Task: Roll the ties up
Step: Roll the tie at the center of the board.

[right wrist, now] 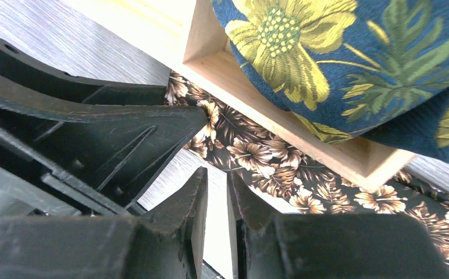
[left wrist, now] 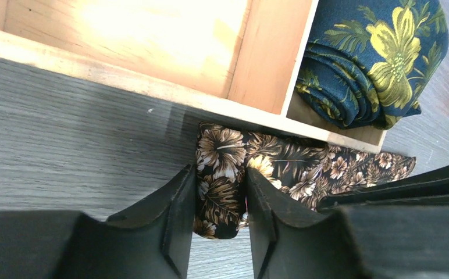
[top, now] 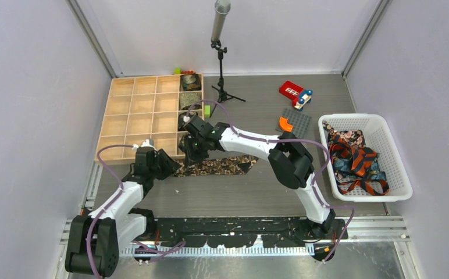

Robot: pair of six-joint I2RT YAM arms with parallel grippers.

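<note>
Our left arm [top: 120,197] reaches forward and low, the left gripper [left wrist: 221,174] closing around the end of the tie [left wrist: 225,148]. Our right arm [top: 251,142] stretches across leftward, the right gripper [right wrist: 217,174] nearly closed.

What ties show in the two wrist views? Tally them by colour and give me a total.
Brown floral tie, lying on the table: 1
Blue tie with yellow flowers, rolled, in the wooden organizer: 1
Total: 2
</note>
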